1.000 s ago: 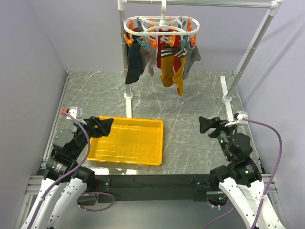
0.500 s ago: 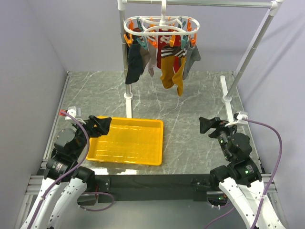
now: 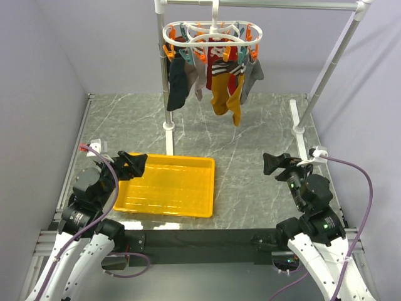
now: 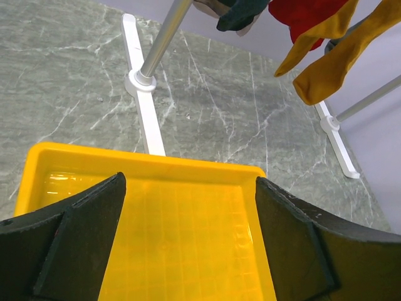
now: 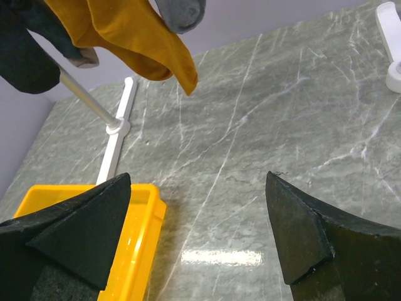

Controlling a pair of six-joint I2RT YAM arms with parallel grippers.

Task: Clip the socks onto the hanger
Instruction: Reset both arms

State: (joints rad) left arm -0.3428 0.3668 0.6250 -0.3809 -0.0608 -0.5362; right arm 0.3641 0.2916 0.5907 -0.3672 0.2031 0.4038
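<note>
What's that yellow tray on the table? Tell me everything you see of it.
The tray is bright yellow, glossy plastic by the look, rectangular with rounded corners, a raised rim and a faint grid moulded into its floor. It lies flat on the grey marbled table, toward the near left, with nothing in it. The left claw hangs open over its left end.

Over the past second, we see the left gripper (image 3: 136,164) stay almost still at the far-left corner of the yellow tray (image 3: 210,188). The right gripper (image 3: 270,164) shifts only a hair to the right above the table (image 3: 250,138).
</note>
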